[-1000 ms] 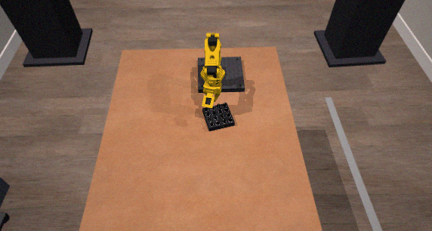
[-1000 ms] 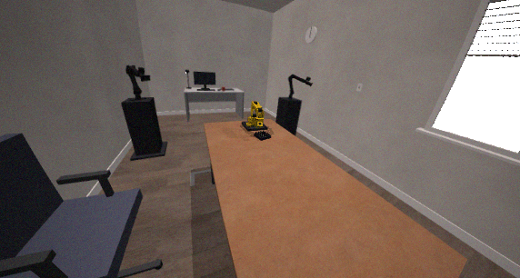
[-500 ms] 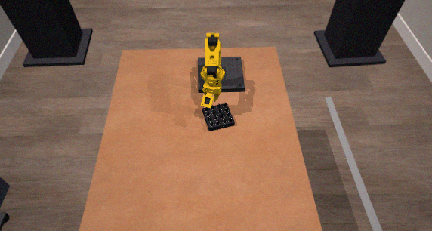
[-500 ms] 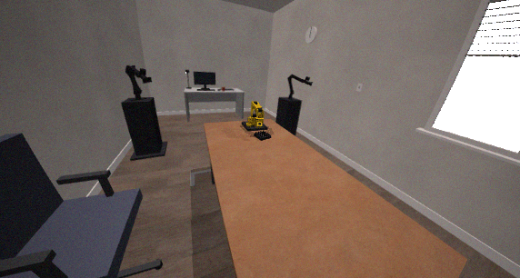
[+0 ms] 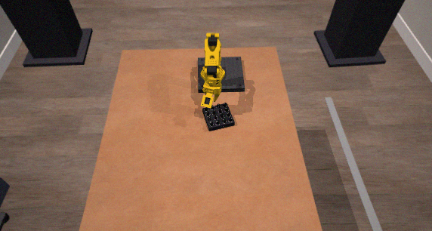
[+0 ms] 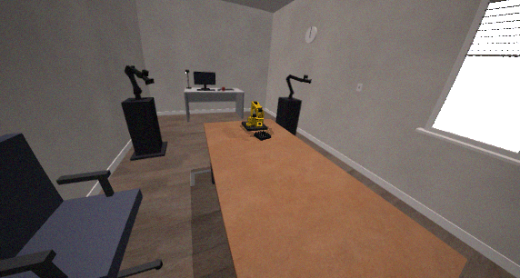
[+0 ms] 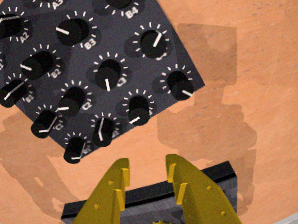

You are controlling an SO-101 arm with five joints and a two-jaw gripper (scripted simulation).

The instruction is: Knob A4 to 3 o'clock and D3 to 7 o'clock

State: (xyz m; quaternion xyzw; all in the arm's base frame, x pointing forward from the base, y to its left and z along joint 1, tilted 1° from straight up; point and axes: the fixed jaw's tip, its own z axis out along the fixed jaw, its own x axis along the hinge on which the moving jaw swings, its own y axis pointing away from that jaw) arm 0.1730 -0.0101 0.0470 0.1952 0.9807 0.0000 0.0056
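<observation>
The black knob box (image 5: 218, 117) (image 6: 262, 138) (image 7: 127, 57) lies on the table, turned at an angle in the wrist view. Knob D3 (image 7: 139, 111) is in the row nearest the robot base, and its white pointer aims to the lower left of the wrist view. Knob D4 (image 7: 180, 86) is at the box's right corner there. Knob A4 is outside the wrist view and too small to read in the top and exterior views. My gripper (image 7: 147, 162) (image 5: 207, 102) is slightly open and empty, beside the row D edge. Its tips appear below D3 in the wrist view, touching no knob.
The black base plate (image 5: 233, 74) (image 7: 207, 182) is behind the gripper, on the row D side of the box. Neighbouring knobs D2 (image 7: 103, 132) and C3 (image 7: 108, 76) stand close to D3. The orange-brown table (image 5: 204, 177) (image 6: 318, 213) surrounds the box.
</observation>
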